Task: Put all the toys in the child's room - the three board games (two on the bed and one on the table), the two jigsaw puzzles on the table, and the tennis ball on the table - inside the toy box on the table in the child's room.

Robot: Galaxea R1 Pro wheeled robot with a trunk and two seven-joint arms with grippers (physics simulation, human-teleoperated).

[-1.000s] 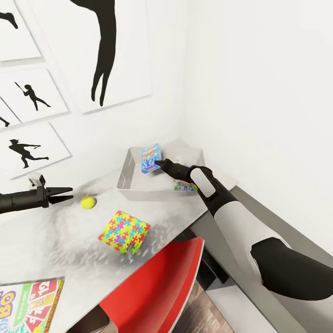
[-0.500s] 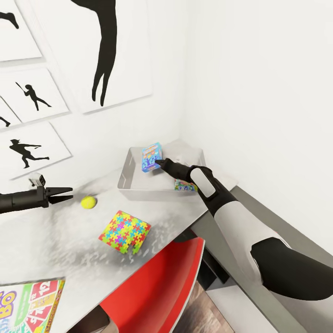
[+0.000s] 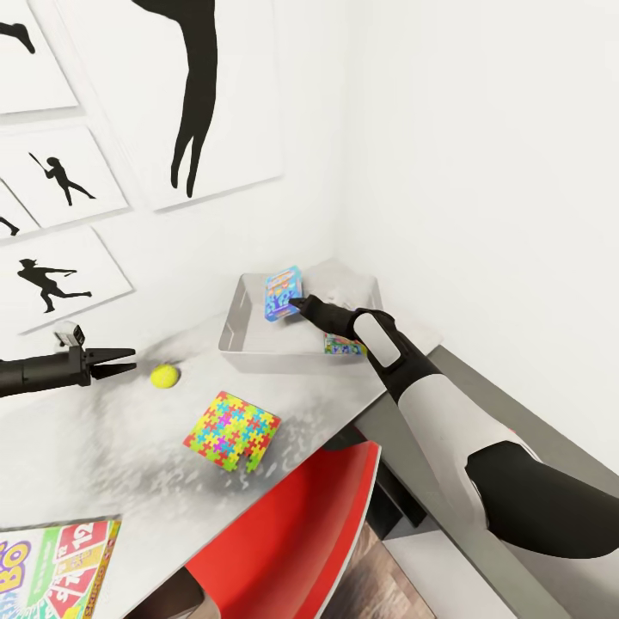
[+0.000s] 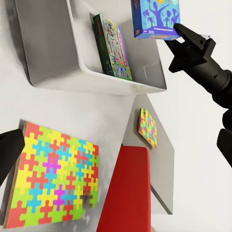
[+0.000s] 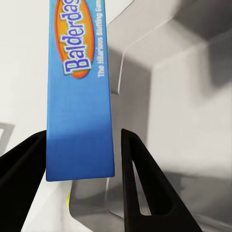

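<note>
Toy box (image 3: 234,331) with white-green board game (image 4: 112,46) inside; right gripper (image 3: 297,303) clamped on blue board game (image 3: 281,292) above

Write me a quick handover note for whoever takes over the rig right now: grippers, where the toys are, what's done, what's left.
Right gripper: shut on the small blue cardboard board game, held above the shallow light-grey toy box.
Left gripper: open, empty, near the yellow-green tennis ball.
Done: the white-green board game leans inside the toy box.
Left: release the blue game, then load the ball, the multicoloured jigsaw puzzle and the Skip-Bo board game from the pale grey table, and the second jigsaw puzzle lying past the table's edge near the red chair.
</note>
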